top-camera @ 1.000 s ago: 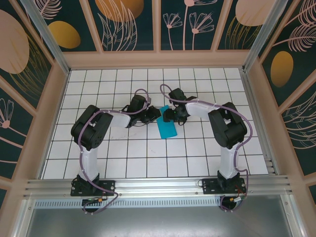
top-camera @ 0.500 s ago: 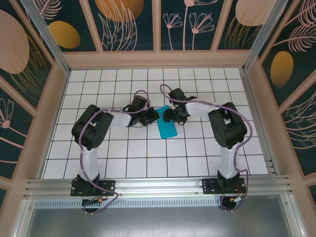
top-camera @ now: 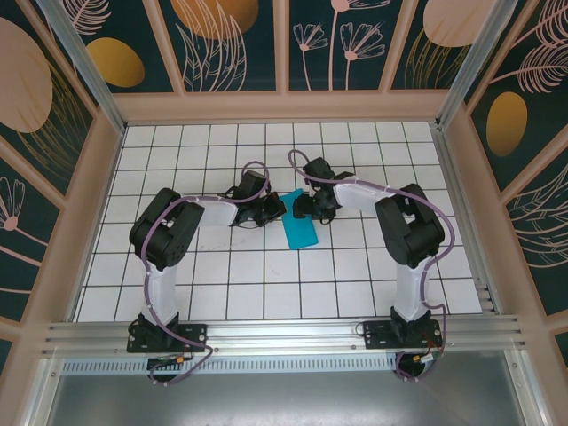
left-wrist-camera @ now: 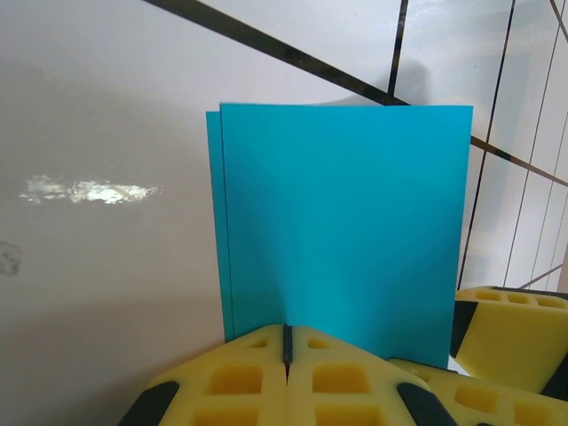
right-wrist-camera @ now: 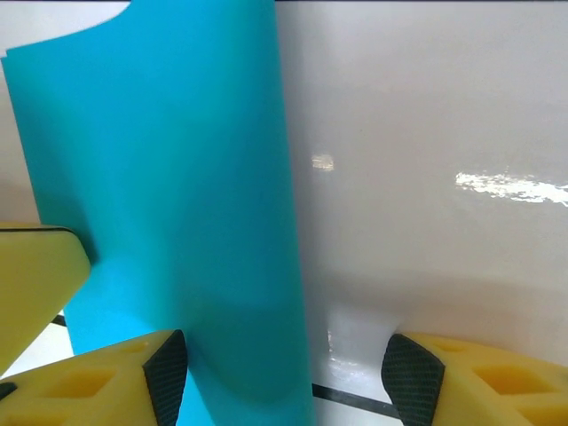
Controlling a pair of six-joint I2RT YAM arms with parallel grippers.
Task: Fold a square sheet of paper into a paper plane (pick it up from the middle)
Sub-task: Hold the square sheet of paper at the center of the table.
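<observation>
Dark walls [top-camera: 231, 44] painted with leaves and orange discs, framed in pale wood, close in a white table [top-camera: 266, 284] ruled into square tiles by black lines. The left arm [top-camera: 169, 232] and the right arm [top-camera: 408, 226] rise from their bases at the near edge and bend inward, so their wrists meet close together near the middle of the table.

Between them is the sheet of paper [top-camera: 300, 232], teal-blue and folded over into an upright rectangle. Its far end sits between the two grippers, and the rest reaches back toward the bases across about one tile. In the left wrist view the paper [left-wrist-camera: 346, 231] shows two layers, the lower one peeking out as a thin strip along the left side. In the right wrist view the paper [right-wrist-camera: 177, 195] stands as a tall band with its far corner curving a little.

The left gripper [top-camera: 280, 208] has its jaws pressed together, pinching the left edge of the paper: its yellow pads [left-wrist-camera: 231, 377] meet at a thin seam [left-wrist-camera: 286, 342] where the sheet goes in. The right gripper [top-camera: 300, 206] sits just beside it with jaws spread wide [right-wrist-camera: 284, 377]. Its fingers [right-wrist-camera: 106, 386] stand well apart, and the paper's edge lies in the gap, nearer the right one.
</observation>
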